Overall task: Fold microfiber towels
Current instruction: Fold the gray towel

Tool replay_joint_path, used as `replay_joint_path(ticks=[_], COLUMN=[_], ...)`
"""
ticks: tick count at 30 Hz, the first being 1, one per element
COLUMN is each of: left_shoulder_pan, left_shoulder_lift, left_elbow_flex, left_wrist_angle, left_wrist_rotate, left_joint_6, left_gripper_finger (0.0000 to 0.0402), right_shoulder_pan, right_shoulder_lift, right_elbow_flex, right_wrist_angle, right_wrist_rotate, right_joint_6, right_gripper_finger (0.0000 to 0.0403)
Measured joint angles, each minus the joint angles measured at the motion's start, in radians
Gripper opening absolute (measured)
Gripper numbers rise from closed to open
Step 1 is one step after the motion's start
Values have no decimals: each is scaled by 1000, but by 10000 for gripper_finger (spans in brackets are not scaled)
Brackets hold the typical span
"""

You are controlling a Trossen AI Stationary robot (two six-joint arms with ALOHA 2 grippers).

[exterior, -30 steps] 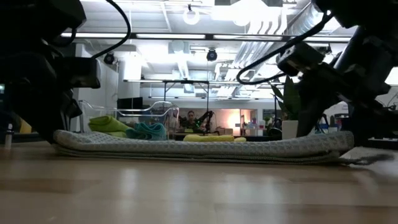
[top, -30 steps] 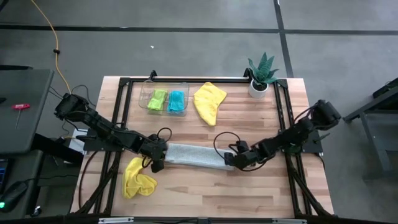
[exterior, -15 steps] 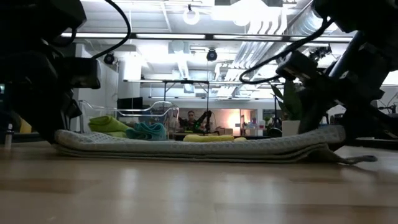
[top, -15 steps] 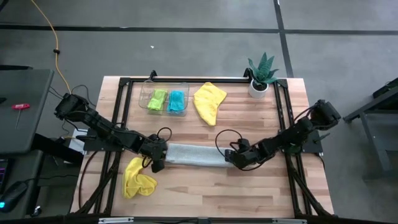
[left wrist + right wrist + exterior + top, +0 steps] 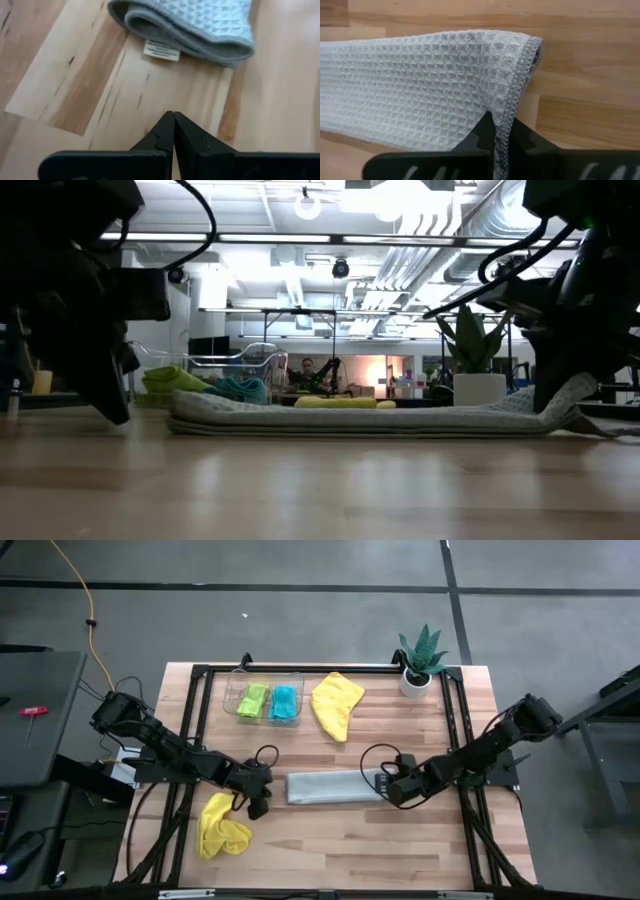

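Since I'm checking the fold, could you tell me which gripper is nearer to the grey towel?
Right. The right gripper is shut on the grey towel at its end, while the left gripper sits shut just off the opposite end, not touching.

wooden table (image 5: 330, 830), grey towel (image 5: 330, 787), yellow towels (image 5: 336, 704), tray (image 5: 262, 685), plant (image 5: 418, 660)

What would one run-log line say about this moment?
right end effector: shut on grey towel edge | left end effector: shut, empty, beside towel | stage: folding
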Motion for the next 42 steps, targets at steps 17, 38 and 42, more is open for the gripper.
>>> replay_joint_path(ticks=[17,38,42], left_shoulder_pan=[0,52,73], left_shoulder_lift=[-6,47,116], left_elbow_flex=[2,3,3], left_wrist_angle=[-41,48,163], left_wrist_rotate=[0,-94,-69], left_joint_6=[0,188,237], left_gripper_finger=[0,0,0], right_shoulder_pan=[0,-91,-119], right_shoulder_lift=[-8,50,106], right_elbow_flex=[127,187,187], right_wrist_angle=[-42,329,442], right_wrist_rotate=[-47,-59,-92], right_joint_6=[-177,-455,-506], right_gripper_finger=[1,0,0])
